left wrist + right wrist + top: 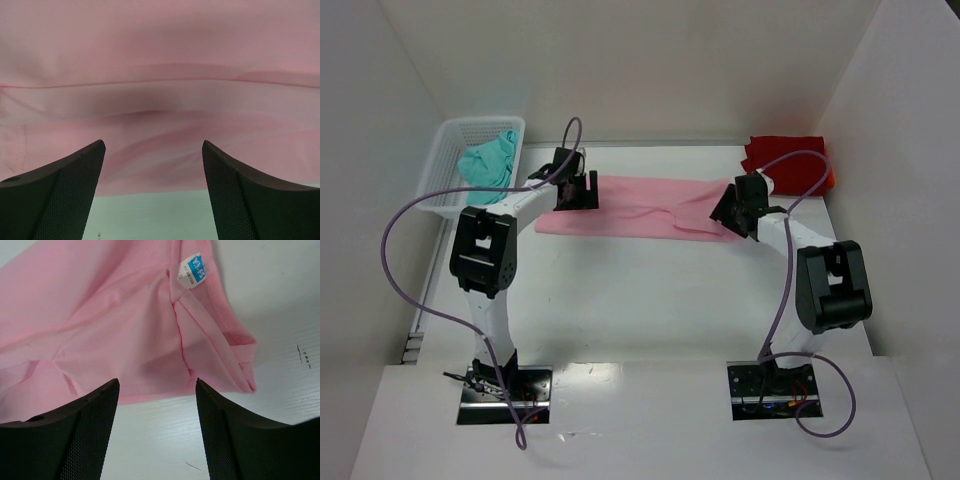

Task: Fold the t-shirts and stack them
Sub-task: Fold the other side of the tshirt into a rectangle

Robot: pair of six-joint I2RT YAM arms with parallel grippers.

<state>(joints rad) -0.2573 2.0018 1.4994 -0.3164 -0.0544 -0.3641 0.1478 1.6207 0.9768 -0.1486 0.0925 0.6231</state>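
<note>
As its two black fingers are spread wide with nothing between them, the left gripper (152,145) is seen released. It is held low over the pink t-shirt (160,50), close to the cloth edge where the white table (150,215) begins. The right gripper (157,382) is released in the same way: its fingers are parted above the near edge of the same shirt, and no cloth is caught. Between 12 and 1 o'clock from these fingers a white and blue neck label (192,271) is shown, with creases of cloth around it.

In the top view the pink t-shirt is laid as a long flat band across the table, from 9 o'clock to 3 o'clock. The left gripper is placed at its 9 o'clock end, the right gripper at its 3 o'clock end. Between 1 and 2 o'clock from the right gripper a red t-shirt (785,155) is found in a compact pile at the far corner. Between 9 and 10 o'clock from the left gripper a white mesh basket (445,145) is set, and a teal t-shirt (488,160) is bundled inside it.
</note>
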